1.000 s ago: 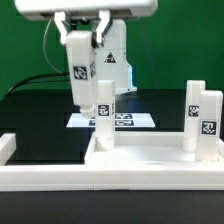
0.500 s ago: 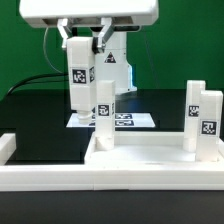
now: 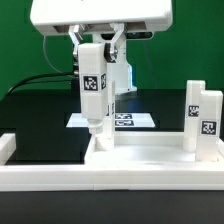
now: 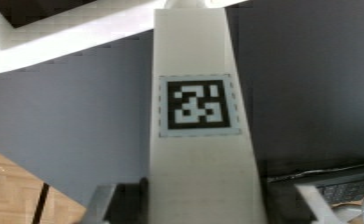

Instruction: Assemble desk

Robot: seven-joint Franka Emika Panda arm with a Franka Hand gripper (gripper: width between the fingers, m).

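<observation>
Now, from the largest thing to the smallest:

- The tabletop (image 3: pixel 150 158) lies flat across the lower part of the exterior view, rim up. It has not moved in the last second.
- The gripper (image 3: pixel 97 47) has gone from the upper left toward the upper middle of the frame and has come a little lower. Its jaws are half closed and clamp the upper end of a leg post, one finger on each side. The grip looks the same as before.
- The held leg post (image 3: pixel 92 88) travels with the gripper. It hangs upright above the left part of the tabletop, and its lower end is not yet down on the panel. The wrist view shows it long and straight between the fingers, with its tag facing the camera.
- The standing leg post (image 3: pixel 110 108) is at the middle of the frame, at the back left corner of the tabletop. A second ago it was free to see. Now the held leg post covers most of it, so I cannot tell if the two touch or if one is only in front of the other.
- Two further leg posts (image 3: pixel 201 118) stand close together at the right of the frame, unchanged.
- The marker board (image 3: pixel 138 120) lies behind, at the middle, partly hidden.
- My judgement: the arm is carrying this leg over the panel toward its mounting place. Three legs seem already mounted, so the task is near its end.
</observation>
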